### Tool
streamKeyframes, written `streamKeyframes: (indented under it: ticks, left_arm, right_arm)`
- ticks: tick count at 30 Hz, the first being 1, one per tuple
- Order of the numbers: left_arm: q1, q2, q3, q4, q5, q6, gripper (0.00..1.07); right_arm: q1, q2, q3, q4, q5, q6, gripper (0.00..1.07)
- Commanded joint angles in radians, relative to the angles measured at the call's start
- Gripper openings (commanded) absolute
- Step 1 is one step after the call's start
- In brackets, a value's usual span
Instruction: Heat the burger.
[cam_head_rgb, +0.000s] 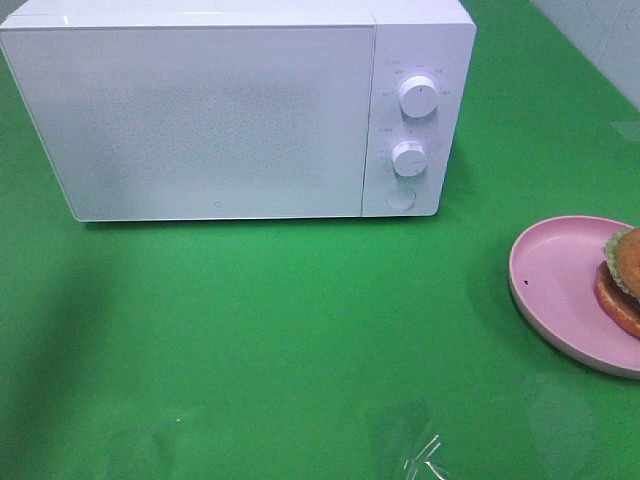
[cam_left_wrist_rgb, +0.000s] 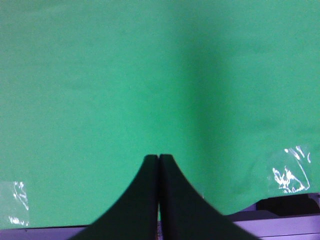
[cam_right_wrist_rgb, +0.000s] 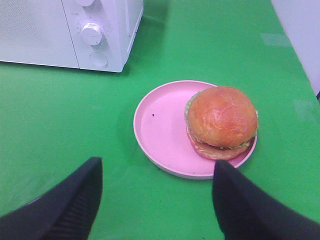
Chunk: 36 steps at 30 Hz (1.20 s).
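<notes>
The burger (cam_right_wrist_rgb: 222, 121) has a glossy golden-brown bun, a green lettuce frill and a reddish bottom layer. It sits on the right side of a round pink plate (cam_right_wrist_rgb: 160, 130). In the exterior high view the burger (cam_head_rgb: 625, 280) and the pink plate (cam_head_rgb: 555, 285) lie at the right edge, partly cut off. My right gripper (cam_right_wrist_rgb: 155, 200) hovers open just short of the plate, with its dark fingers (cam_right_wrist_rgb: 70, 205) spread wide and nothing between them. My left gripper (cam_left_wrist_rgb: 159, 165) is shut, empty, over bare green cloth. Neither arm shows in the exterior high view.
A white microwave (cam_head_rgb: 220, 110) stands at the back with its door closed. Two white knobs (cam_head_rgb: 417, 97) and a round button (cam_head_rgb: 401, 198) sit on its right panel. Green cloth (cam_head_rgb: 300, 340) covers the table. A pale wall (cam_head_rgb: 600, 40) runs along the far right.
</notes>
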Motion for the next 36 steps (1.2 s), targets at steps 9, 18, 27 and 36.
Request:
streamKeyframes:
  ticks: [9,18,27,36]
  left_arm:
    - [0.003,-0.418,0.296,-0.006,0.034,-0.027,0.00]
    - [0.003,-0.866,0.527,-0.022,-0.136,0.072,0.00]
    - [0.003,-1.142,0.660,-0.101,-0.181,0.183,0.00]
    - [0.003,-1.195,0.667,-0.143,-0.172,0.226,0.00]
  right_arm:
    - [0.002,-0.026,0.004,0.001,-0.008,0.004,0.64]
    - [0.002,-0.026,0.004,0.001,-0.008,0.004,0.64]
    - [0.002,-0.026,0.004,0.001,-0.009,0.004,0.64]
    - [0.002,-0.026,0.004,0.004,-0.009,0.008,0.64]
